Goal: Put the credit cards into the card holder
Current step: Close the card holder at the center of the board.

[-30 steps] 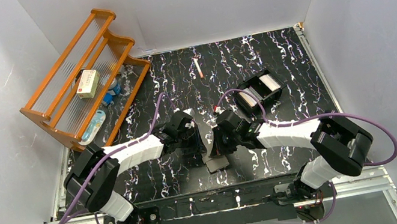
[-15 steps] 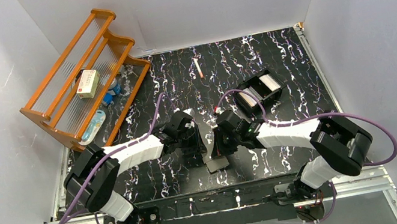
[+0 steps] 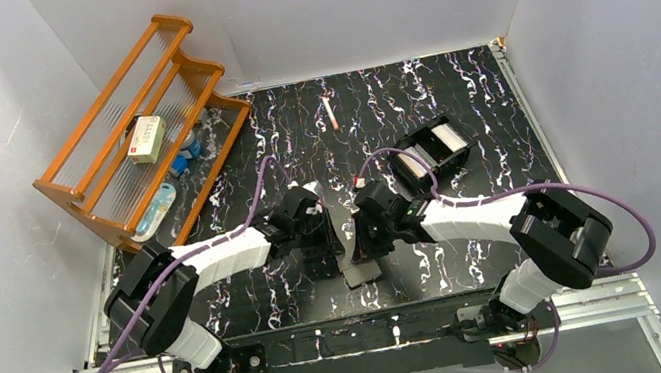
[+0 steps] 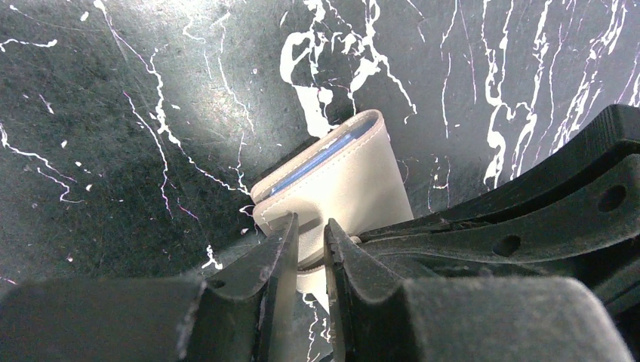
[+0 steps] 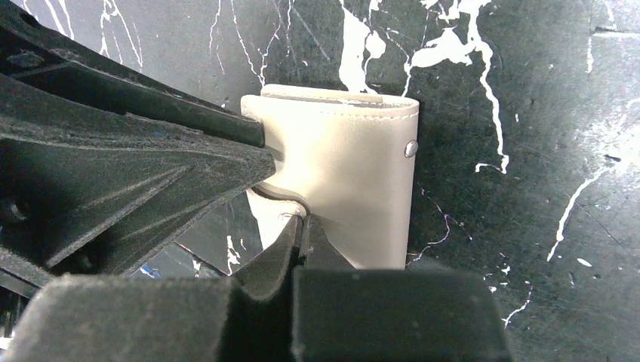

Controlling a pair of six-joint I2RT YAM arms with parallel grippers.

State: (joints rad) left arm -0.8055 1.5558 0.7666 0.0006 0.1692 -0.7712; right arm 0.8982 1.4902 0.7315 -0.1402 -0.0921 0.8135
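The counter (image 3: 453,95) is black with white veining, matte and flat. All positions below are given from the card holder (image 5: 355,181).

The wooden rack (image 3: 124,130) stands far off to the holder's left, against the wall. The black tray (image 3: 429,152) sits beyond the holder and to its right. It carries the credit cards (image 3: 445,137), which are thin, pale, rigid rectangles.

The card holder lies on the counter between my two wrists. It is folded and made of smooth pale grey-brown leather with a stitched edge and one metal stud. Its long axis runs away from my fingertips, with the rounded fold at the far end. A blue strip shows inside the fold. This is probably the lining, but the view is too tight to rule out a card.

My left fingers (image 4: 285,240) are nearly closed and stand at the near flap of the holder. My right fingers (image 5: 304,234) are fully closed, with their tips against the near edge. I cannot tell whether any leather is trapped between them.

The coming move requires the flap to be spread open. My right arm is nearer the tray.
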